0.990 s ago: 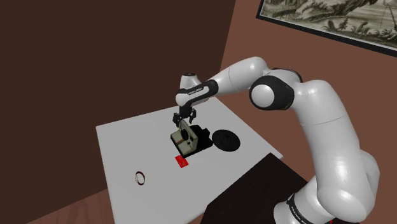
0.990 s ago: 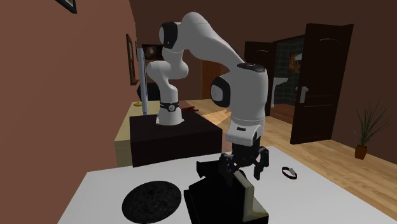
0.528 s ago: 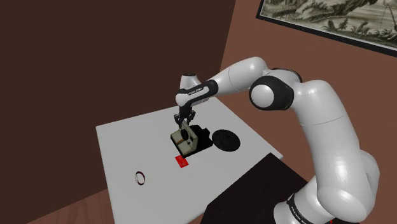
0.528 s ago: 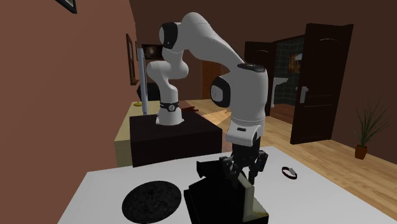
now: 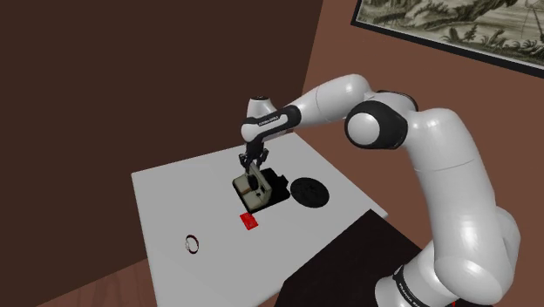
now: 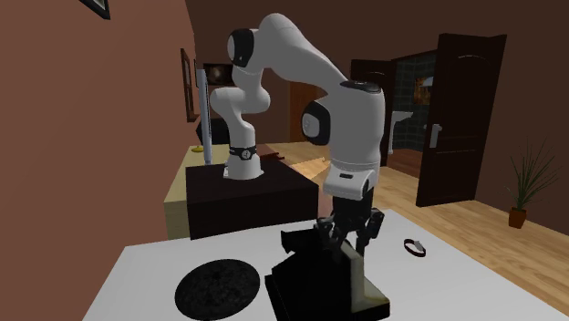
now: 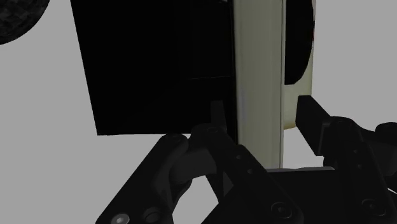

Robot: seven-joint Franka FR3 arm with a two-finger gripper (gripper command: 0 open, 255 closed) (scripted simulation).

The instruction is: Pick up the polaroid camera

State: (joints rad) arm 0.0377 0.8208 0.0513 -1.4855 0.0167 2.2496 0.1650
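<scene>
The polaroid camera [image 5: 259, 190] has a black body [image 7: 153, 63] and an upright cream front panel [image 7: 257, 70]. It is near the middle of the grey table [image 5: 174, 201]. My gripper [image 5: 253, 166] comes down on it from above and is shut on the cream panel. In the wrist view one black finger [image 7: 218, 118] presses the panel on the black-body side and the other finger [image 7: 312, 118] presses its far face. In the second exterior view the gripper [image 6: 345, 244] clasps the top of the camera [image 6: 315, 283], whose base looks just off the table.
A flat black disc [image 5: 309, 193] [image 6: 216, 290] lies right beside the camera. A small red card [image 5: 250, 221] lies in front of it. A dark ring [image 5: 192, 243] [image 6: 415, 246] rests farther off, near the table's edge. The black stand [image 6: 246, 196] is behind the table.
The fingers went from open around the cream panel to shut on it. The hand has since risen slightly, and the camera with it.
</scene>
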